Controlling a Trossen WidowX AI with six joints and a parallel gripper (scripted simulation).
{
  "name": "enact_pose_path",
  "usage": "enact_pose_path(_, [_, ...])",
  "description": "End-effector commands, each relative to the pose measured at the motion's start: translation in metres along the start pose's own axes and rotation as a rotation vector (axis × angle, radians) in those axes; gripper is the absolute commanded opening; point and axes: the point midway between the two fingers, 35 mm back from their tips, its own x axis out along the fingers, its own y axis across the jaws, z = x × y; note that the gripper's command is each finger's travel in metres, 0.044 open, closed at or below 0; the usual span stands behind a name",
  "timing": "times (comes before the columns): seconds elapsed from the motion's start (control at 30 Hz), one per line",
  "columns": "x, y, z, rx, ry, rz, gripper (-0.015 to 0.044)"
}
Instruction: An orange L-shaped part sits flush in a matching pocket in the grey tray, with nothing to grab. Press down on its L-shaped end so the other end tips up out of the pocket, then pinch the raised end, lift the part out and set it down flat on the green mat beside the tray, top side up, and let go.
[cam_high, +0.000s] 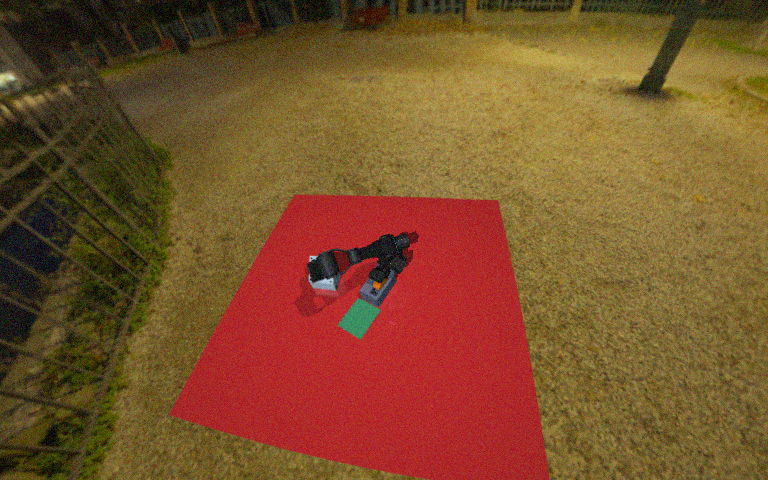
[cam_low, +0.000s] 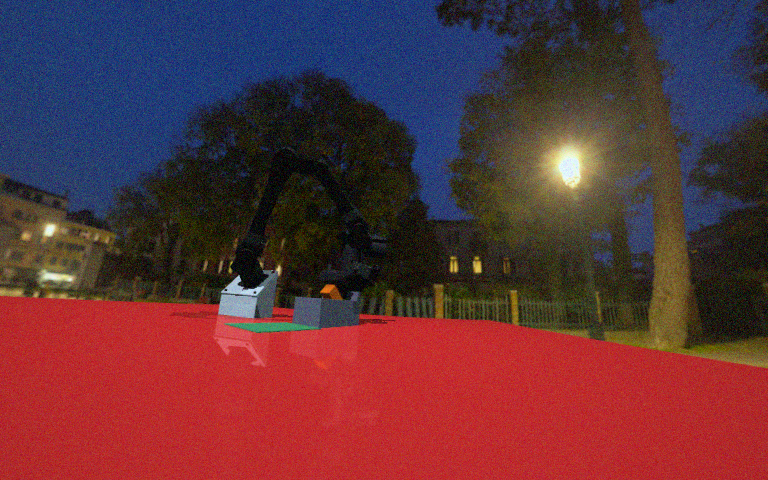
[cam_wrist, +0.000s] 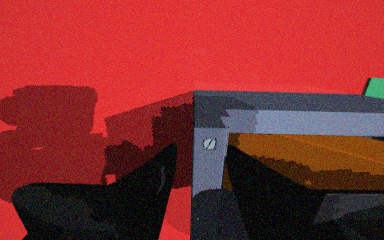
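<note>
Red ground surrounds the grey tray (cam_wrist: 280, 120); the half-open, empty gripper (cam_wrist: 200, 165) seemingly straddles its wall, risking missing the orange part (cam_wrist: 310, 155).

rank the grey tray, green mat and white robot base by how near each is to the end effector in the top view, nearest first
1. Grey tray: right under the end effector, which hangs over its far end above the orange part.
2. Green mat: just past the tray's near end, toward the camera.
3. White robot base: off to the left; it and the mat are nearly too close to call.
</note>
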Motion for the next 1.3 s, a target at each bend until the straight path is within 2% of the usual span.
enact_pose_path(0.0, [0.003,-0.003,-0.002,-0.006,0.005,-0.009,0.018])
enact_pose_path(0.6, [-0.015,0.01,-0.001,-0.006,0.005,-0.008,0.018])
enact_pose_path(0.7, [-0.041,0.009,0.0,-0.006,0.006,-0.005,0.018])
enact_pose_path(0.83, [-0.096,0.002,0.0,-0.007,0.007,-0.005,0.018])
enact_pose_path(0.9, [-0.107,-0.001,-0.001,-0.007,0.007,-0.006,0.018])
enact_pose_path(1.27, [-0.103,-0.001,-0.002,-0.014,0.007,-0.011,0.018])
